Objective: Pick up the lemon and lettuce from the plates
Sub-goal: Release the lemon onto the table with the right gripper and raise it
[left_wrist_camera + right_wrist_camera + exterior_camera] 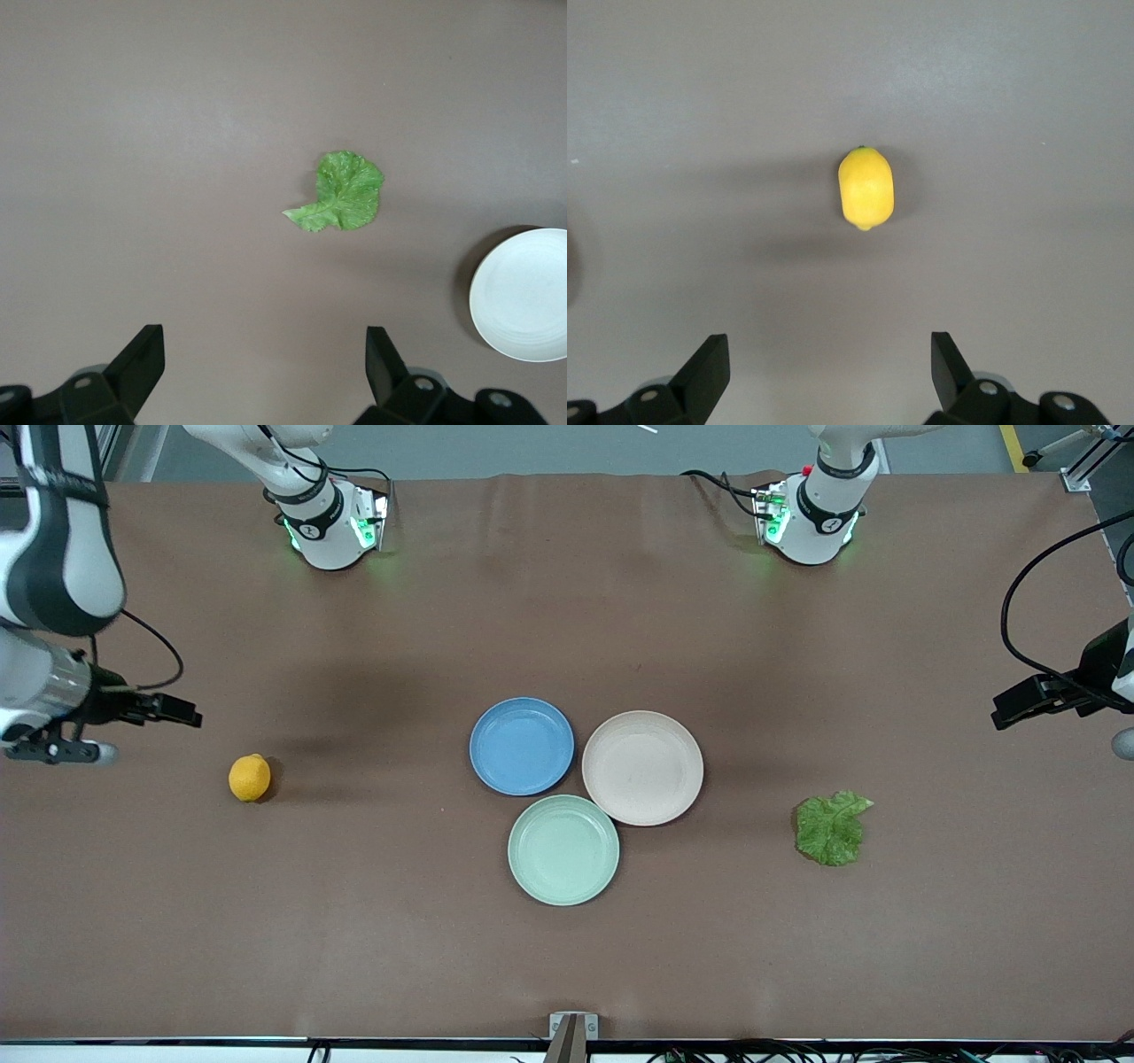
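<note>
The lemon (pixel 250 778) lies on the bare table toward the right arm's end, off any plate; it also shows in the right wrist view (pixel 866 188). The lettuce (pixel 831 829) lies flat on the table toward the left arm's end and shows in the left wrist view (pixel 341 192). The blue plate (pixel 522 746) and the beige-pink plate (pixel 642 767) sit empty at the table's middle. My right gripper (pixel 831 347) is open, empty and raised over the table beside the lemon. My left gripper (pixel 266 341) is open, empty and raised over the table beside the lettuce.
A pale mint-green plate (pixel 563 849) sits empty, touching both other plates and nearer the front camera. The beige-pink plate's edge shows in the left wrist view (pixel 523 292). Brown table surface (pixel 399 921) surrounds everything. Both arm bases stand along the table's back edge.
</note>
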`<control>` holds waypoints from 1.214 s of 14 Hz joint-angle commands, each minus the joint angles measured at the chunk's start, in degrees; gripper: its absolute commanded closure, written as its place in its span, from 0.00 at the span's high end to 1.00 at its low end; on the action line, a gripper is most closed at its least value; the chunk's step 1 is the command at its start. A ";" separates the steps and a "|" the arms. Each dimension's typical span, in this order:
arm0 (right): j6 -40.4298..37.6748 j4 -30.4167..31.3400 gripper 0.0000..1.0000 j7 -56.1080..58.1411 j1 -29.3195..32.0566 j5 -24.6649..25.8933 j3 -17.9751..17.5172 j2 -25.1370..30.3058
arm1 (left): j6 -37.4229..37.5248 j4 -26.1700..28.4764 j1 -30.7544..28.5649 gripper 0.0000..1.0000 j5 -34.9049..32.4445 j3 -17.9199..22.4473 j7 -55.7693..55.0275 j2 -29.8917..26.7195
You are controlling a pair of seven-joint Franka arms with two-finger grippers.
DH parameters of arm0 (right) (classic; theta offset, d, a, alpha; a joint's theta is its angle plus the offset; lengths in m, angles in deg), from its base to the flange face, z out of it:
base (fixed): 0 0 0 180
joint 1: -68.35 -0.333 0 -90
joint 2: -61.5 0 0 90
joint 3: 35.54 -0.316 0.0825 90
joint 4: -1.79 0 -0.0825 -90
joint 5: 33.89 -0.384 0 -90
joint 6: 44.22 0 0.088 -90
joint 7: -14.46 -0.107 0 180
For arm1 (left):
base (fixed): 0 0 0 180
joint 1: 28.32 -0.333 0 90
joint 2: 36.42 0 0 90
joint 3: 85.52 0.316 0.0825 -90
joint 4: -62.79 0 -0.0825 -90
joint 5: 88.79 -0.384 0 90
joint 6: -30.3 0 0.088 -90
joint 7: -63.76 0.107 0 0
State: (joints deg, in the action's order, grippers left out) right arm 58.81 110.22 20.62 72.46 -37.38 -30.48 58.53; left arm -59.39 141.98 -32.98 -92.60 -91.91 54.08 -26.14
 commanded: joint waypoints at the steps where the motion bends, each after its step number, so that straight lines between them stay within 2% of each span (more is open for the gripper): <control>1: -8.43 -7.50 1.00 -1.58 0.03 0.50 -0.32 0.95 | 1.37 0.53 -1.58 1.00 2.58 0.24 1.77 -1.67; 3: -11.70 -12.17 1.00 -1.76 0.12 1.28 -0.32 0.95 | 3.30 2.19 -2.90 1.00 4.59 0.51 3.17 -3.16; 5: -14.16 -16.13 1.00 -1.85 -0.15 4.17 -0.49 0.95 | 1.91 6.92 -2.03 1.00 6.35 2.34 3.44 -6.93; 7: -17.59 -20.96 1.00 -1.76 -0.24 4.54 -0.67 0.86 | 0.15 12.36 -0.09 1.00 6.45 2.97 3.44 -10.53; 10: -18.04 -25.45 1.00 -1.41 -0.06 4.54 -0.58 0.25 | -4.15 20.46 0.97 1.00 6.36 2.88 3.44 -15.81; 17: -17.95 -28.89 1.00 -1.23 0.03 4.71 -0.40 0.25 | -3.73 20.48 4.13 1.00 5.57 2.53 2.38 -16.96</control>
State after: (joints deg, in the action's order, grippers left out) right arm 41.67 83.64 19.89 72.42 -33.81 -30.81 59.47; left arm -62.36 161.27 -29.46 -87.11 -89.75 56.51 -41.62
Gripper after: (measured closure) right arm 0.000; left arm 0.000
